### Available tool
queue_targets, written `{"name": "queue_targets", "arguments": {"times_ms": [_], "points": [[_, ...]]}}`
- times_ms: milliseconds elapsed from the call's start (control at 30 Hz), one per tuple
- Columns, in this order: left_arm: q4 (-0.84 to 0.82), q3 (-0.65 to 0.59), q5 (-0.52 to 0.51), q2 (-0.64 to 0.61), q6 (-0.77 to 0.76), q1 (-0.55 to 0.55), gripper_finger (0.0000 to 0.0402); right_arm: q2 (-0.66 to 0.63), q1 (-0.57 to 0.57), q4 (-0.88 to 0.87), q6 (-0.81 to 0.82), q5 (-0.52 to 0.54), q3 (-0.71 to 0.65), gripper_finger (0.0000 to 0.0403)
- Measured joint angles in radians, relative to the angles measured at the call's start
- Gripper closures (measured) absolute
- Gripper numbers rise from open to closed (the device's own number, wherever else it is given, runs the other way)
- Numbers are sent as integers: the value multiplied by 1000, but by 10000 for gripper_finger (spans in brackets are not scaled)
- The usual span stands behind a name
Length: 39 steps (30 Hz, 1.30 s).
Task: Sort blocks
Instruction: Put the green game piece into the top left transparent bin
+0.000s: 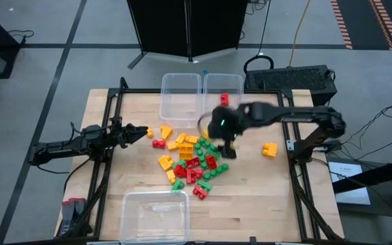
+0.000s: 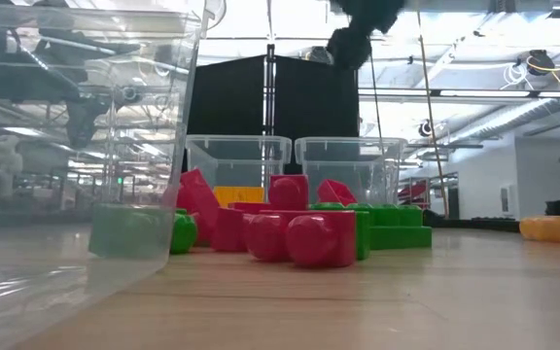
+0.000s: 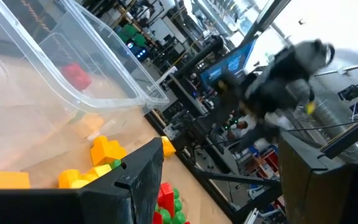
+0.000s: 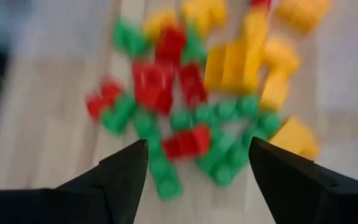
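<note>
A pile of red, green and yellow blocks (image 1: 192, 160) lies on the wooden table's middle; it also shows in the low view (image 2: 304, 228) and the right wrist view (image 4: 191, 112). My right gripper (image 4: 197, 155) hangs open and empty above the pile's far right part (image 1: 227, 141), fingers pointing down. My left gripper (image 1: 140, 133) is open and empty at the table's left, just left of a loose yellow block (image 1: 165, 131) and a red one (image 1: 158, 143). In the left wrist view its fingers (image 3: 221, 146) stand wide apart.
Two clear tubs (image 1: 181, 95) (image 1: 223, 92) stand side by side at the far edge, and the right one holds a red block (image 1: 224, 99). A third clear tub (image 1: 155, 216) stands at the near edge. A lone yellow block (image 1: 269, 150) lies right of the pile.
</note>
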Motion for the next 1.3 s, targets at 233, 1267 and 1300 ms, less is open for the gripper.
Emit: {"name": "queue_targets", "arguments": {"times_ms": [233,1267,1300], "points": [[-25,0,-1,1,0,0,191,188,105,-141,-31,30,-1,131],[-70,0,30,1,-2,0,191,253,208,190,81,158,-246,149],[-70,0,30,1,-2,0,191,241,208,191,88,164,-248,149]]}}
